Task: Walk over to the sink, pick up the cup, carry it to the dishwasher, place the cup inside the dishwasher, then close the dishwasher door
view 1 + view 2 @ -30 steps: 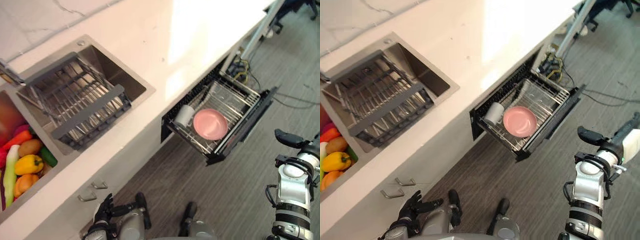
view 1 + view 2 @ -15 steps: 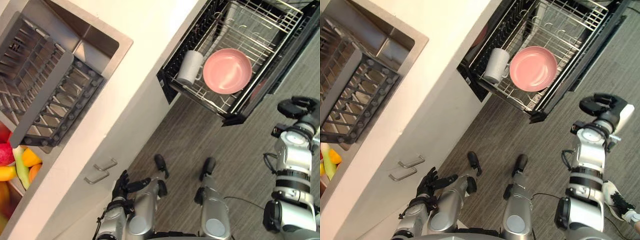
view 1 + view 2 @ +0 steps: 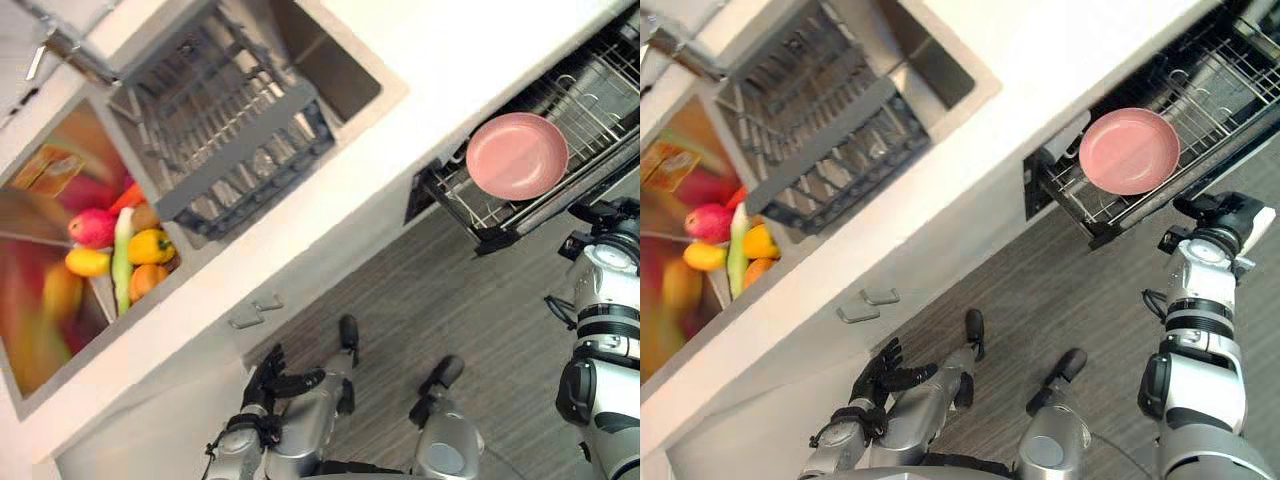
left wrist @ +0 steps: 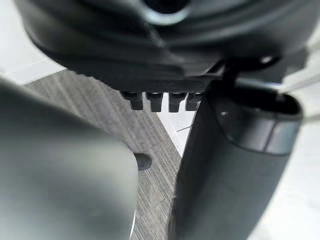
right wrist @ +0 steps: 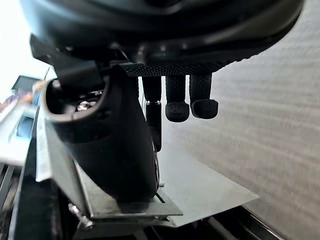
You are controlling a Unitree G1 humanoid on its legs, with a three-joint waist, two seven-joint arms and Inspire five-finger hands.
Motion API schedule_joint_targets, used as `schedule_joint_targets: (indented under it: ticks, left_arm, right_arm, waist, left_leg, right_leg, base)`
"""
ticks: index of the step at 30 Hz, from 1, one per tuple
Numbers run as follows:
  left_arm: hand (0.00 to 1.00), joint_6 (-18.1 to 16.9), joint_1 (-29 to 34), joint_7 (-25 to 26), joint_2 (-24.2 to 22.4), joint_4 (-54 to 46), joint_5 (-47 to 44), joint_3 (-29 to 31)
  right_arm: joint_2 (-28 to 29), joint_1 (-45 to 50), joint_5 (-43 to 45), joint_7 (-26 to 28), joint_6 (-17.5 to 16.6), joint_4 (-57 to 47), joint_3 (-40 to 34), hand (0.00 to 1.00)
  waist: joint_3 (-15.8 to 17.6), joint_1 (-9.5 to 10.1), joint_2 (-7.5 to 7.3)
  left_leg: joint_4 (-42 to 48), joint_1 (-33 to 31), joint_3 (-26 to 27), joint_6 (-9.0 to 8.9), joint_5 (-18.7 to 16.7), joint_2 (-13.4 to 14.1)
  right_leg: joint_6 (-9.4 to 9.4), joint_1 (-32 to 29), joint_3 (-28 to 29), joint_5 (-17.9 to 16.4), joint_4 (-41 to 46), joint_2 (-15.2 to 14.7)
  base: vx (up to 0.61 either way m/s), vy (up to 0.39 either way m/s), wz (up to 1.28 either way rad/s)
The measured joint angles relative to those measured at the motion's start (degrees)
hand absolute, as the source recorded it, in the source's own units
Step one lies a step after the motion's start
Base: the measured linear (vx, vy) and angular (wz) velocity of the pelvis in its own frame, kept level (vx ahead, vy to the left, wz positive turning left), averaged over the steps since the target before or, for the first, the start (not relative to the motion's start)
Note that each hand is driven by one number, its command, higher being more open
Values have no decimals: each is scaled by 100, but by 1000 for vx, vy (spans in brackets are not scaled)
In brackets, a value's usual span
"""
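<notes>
The dishwasher drawer stands pulled out from under the white counter. Its wire rack holds a pink plate. A pale grey cup lies beside the plate, half hidden under the counter's edge. My right hand hangs just in front of the drawer's dark front, its fingers curled with nothing in them. A thin metal edge of the drawer lies right under it. My left hand hangs low by the cabinet, fingers straight and empty.
A steel sink with a grey dish rack is set in the counter at the left. The basin beside it holds fruit and vegetables. Two drawer handles stick out of the cabinet front. Grey plank floor lies before the drawer.
The whole picture has swung, so the camera moved. My right hand's fingers went from straight to curled. The cup and plate stay in the rack.
</notes>
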Motion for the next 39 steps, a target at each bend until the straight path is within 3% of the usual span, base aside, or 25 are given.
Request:
schedule_joint_targets:
  ticks: [4,5,8,11,12,16,21,25,28,30,31,32,33,35,37,39]
  left_arm:
    - [100,3,11,-241,16,126,-103,-125]
    - [100,16,11,-365,15,230,-104,-131]
    - [100,92,21,-761,-49,481,-260,-135]
    - [100,142,40,-1041,-82,703,-457,-93]
    - [100,162,70,-1113,-65,782,-590,-76]
    - [100,302,214,-1551,129,1022,-1163,169]
    - [100,449,290,-1822,171,1187,-1254,607]
    - [100,661,315,-1960,227,1387,-1476,842]
    - [100,919,290,-1965,341,1477,-1562,1167]
    - [100,1002,189,-1933,452,1666,-1534,1363]
    - [100,1022,180,-1934,505,1682,-1525,1400]
    - [100,1043,175,-1921,551,1721,-1510,1406]
    - [100,1063,169,-1888,559,1789,-1509,1383]
    - [100,1125,164,-1724,605,1808,-1571,1356]
    - [100,1160,130,-1576,656,1807,-1569,1359]
    - [100,1253,32,-1410,602,1823,-1488,1387]
  right_arm:
    - [-95,-135,5,51,-50,310,212,0]
    - [-90,-174,8,112,-96,330,332,100]
    - [117,-279,234,382,-204,531,539,100]
    - [553,-246,456,663,-394,548,608,100]
    - [631,-60,605,661,-415,567,591,100]
    - [1399,844,1567,1503,-843,391,603,100]
    - [2123,2126,1748,2324,-1089,454,571,100]
    - [2454,3021,1716,2922,-1330,1035,-72,100]
    - [2767,3866,1521,2986,-1561,1487,-446,100]
    - [3021,4520,1110,2902,-1605,1620,-629,100]
    - [3077,4662,1004,2877,-1599,1641,-639,100]
    - [3110,4805,827,2835,-1569,1654,-640,100]
    - [3124,4898,525,2748,-1478,1652,-620,100]
    - [3253,4908,179,2690,-1280,1637,-605,100]
    - [3414,4875,80,2675,-1236,1485,-558,100]
    - [3434,4862,14,2654,-1166,1368,-467,100]
  waist:
    - [-119,81,151]
    - [-172,118,198]
    - [-478,229,277]
    - [-788,347,256]
    - [-874,375,195]
    - [-1221,370,-166]
    - [-1320,391,-447]
    - [-1336,339,-637]
    - [-1449,249,-919]
    - [-1480,94,-1273]
    - [-1498,79,-1376]
    - [-1518,48,-1449]
    - [-1521,17,-1466]
    - [-1532,-82,-1487]
    - [-1562,-299,-1514]
    - [-1562,-326,-1512]
  left_leg:
    - [-2,229,-355,-29,16,-52]
    - [-4,307,-402,-37,18,-53]
    - [-25,418,-450,-72,38,-37]
    - [-27,521,-435,-129,36,33]
    - [-27,610,-419,-173,27,61]
    - [-28,755,-244,-360,-91,235]
    - [-32,874,-78,-467,-153,319]
    - [-63,820,30,-415,-188,304]
    - [-66,748,34,-324,-251,234]
    - [-66,802,91,-155,-464,20]
    - [-65,839,158,-132,-534,-28]
    - [-64,901,218,-107,-572,-28]
    - [-10,1018,206,-94,-578,-67]
    - [145,1258,-5,96,-742,-48]
    - [240,1305,-445,154,-851,85]
    - [228,1457,-971,156,-926,164]
  right_leg:
    - [39,371,-432,-358,373,-113]
    - [41,472,-494,-430,427,-120]
    - [53,658,-661,-549,451,-71]
    - [20,812,-731,-586,394,18]
    - [20,941,-766,-586,348,69]
    - [15,1087,-672,-582,87,304]
    - [-7,1152,-525,-534,-40,385]
    - [40,1112,-444,-420,-269,432]
    - [120,1056,-478,-455,-249,377]
    - [261,1027,-604,-773,355,-38]
    - [309,1023,-600,-828,579,-171]
    - [323,975,-481,-846,943,-310]
    - [140,721,40,-731,1734,-547]
    - [-491,192,1366,-303,2918,-610]
    - [-353,12,2155,-1023,2897,66]
    - [-476,-168,2425,-1408,2283,717]
  base:
    - [53,-86,59]
    - [18,-92,27]
    - [-7,-95,22]
    - [-32,-78,12]
    - [-63,-92,7]
    - [-77,-65,-14]
    - [-97,-15,-15]
    - [-57,30,-13]
    - [20,7,4]
    - [86,54,35]
    - [126,54,31]
    - [159,78,11]
    - [167,101,6]
    - [228,142,34]
    - [202,2,103]
    - [169,-45,129]
